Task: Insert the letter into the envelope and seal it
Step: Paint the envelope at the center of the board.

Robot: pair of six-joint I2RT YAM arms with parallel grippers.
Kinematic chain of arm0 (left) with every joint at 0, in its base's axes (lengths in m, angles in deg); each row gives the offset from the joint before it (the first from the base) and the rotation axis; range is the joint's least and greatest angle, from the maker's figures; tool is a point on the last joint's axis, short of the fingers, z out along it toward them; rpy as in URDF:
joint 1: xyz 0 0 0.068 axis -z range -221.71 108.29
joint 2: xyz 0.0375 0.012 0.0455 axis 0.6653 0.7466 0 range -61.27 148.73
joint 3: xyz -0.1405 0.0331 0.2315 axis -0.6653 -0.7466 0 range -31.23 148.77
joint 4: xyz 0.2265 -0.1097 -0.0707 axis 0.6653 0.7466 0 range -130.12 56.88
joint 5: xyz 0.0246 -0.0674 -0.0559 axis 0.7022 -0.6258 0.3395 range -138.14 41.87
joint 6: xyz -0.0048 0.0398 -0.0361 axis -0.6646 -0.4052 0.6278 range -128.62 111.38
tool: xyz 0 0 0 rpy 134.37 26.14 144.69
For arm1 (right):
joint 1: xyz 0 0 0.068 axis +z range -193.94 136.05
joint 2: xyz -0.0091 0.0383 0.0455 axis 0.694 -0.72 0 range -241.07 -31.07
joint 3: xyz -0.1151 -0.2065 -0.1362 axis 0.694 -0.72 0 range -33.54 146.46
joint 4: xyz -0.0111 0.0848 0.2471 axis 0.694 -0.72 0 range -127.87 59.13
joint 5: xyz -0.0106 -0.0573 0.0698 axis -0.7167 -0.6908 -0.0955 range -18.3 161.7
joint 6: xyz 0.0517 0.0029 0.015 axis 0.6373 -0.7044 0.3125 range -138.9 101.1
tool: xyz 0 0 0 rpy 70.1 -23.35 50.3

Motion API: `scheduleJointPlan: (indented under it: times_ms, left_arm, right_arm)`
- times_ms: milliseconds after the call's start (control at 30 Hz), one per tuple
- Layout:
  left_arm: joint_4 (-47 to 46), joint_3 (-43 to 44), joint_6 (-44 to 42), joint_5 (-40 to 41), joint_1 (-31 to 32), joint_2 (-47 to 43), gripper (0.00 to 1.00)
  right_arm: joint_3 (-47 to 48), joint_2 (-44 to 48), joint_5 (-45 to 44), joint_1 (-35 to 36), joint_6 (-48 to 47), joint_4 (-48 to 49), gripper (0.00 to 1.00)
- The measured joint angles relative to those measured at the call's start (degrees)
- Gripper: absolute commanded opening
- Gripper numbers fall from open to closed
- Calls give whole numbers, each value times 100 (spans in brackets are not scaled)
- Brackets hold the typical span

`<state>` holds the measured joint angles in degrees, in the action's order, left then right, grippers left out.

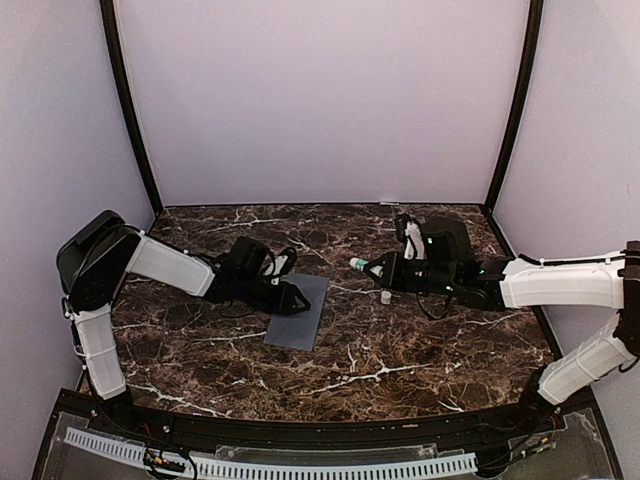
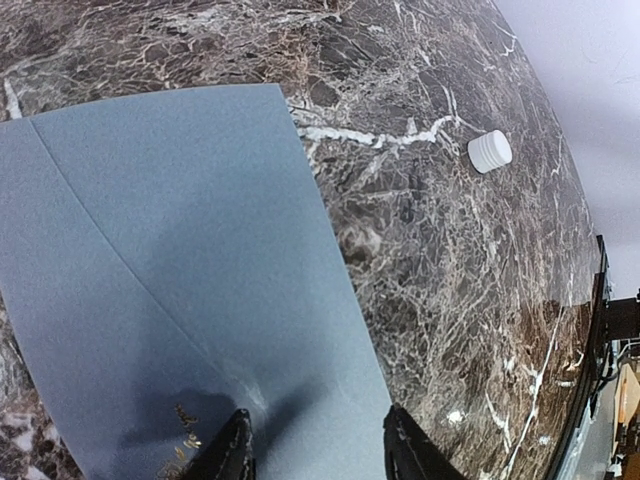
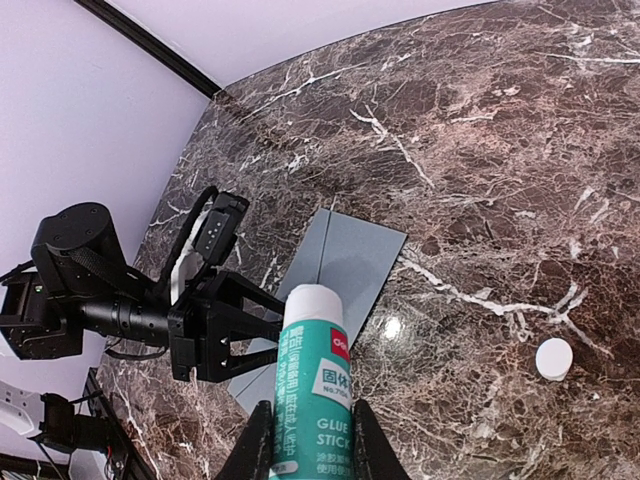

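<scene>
The slate-grey envelope point(image 1: 298, 312) lies flat on the marble table, with a diagonal seam across its face point(image 2: 190, 280). My left gripper point(image 2: 316, 415) stands open over its middle. One fingertip point(image 2: 238, 430) rests on the paper and the other sits at the envelope's edge. My right gripper point(image 3: 308, 420) is shut on a green glue stick point(image 3: 312, 370) with its white tip bare. It hovers to the right of the envelope point(image 3: 350, 265), pointing toward it. The letter shows in no view.
A small white cap point(image 1: 386, 296) lies on the table between the envelope and the right arm; it also shows in the left wrist view point(image 2: 490, 151). Lilac walls close off the back and sides. The table's dark rim point(image 2: 598, 300) runs along the front.
</scene>
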<state>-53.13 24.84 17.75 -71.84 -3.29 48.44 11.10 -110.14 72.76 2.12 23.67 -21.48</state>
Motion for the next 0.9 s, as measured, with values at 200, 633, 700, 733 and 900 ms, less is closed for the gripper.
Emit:
scheduleJointPlan:
  times_ms: [200, 633, 700, 733, 900]
  left_arm:
    - [-98, -52, 90, 13, -4, 0, 44]
    - [420, 573, 83, -22, -7, 35, 44]
    - [472, 577, 63, 28, -7, 28, 44]
    - [511, 566, 57, 57, -7, 24, 44]
    - [549, 273, 68, 190, -7, -162, 44]
  right_arm:
    - [0, 2, -13, 0, 0, 0, 1]
    - [-4, 186, -170, 0, 0, -50, 1]
    - [-11, 219, -210, 0, 2, -52, 1]
    - [-17, 225, -219, 0, 2, -52, 1]
    - [-52, 227, -229, 0, 7, -85, 1]
